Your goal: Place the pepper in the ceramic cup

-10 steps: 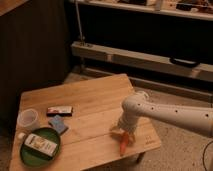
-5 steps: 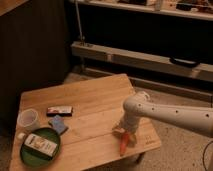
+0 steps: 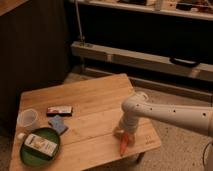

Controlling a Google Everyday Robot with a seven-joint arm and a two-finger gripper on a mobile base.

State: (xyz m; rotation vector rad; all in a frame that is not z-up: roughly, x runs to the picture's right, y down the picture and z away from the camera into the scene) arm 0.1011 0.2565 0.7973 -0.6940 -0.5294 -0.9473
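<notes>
— Where is the ceramic cup from you?

— Far over on the left. The ceramic cup (image 3: 27, 120) stands at the left edge of the wooden table (image 3: 95, 95), just beyond the green plate (image 3: 30, 159), which carries a small pale carton (image 3: 41, 144). A little to the right of those lie a dark wrapped bar (image 3: 60, 110) and a blue pad (image 3: 58, 123).

— And the pepper?

— On the opposite side. The pepper (image 3: 123, 145) lies by the table's right near corner, right at my gripper (image 3: 121, 133), between its fingers. Its long axis runs far to near, with the tapered end pointing at the near edge.

— Have you got hold of it?

— I cannot tell. My claw is down on its far end, but whether it grips or only rests there doesn't show.

— So what does the coming move turn on?

— On that gap, I judge. It's a long carry leftward across most of the table, past the bar and pad. The pepper probably needs tipping upright, since the cup looks narrow against its length.
</notes>
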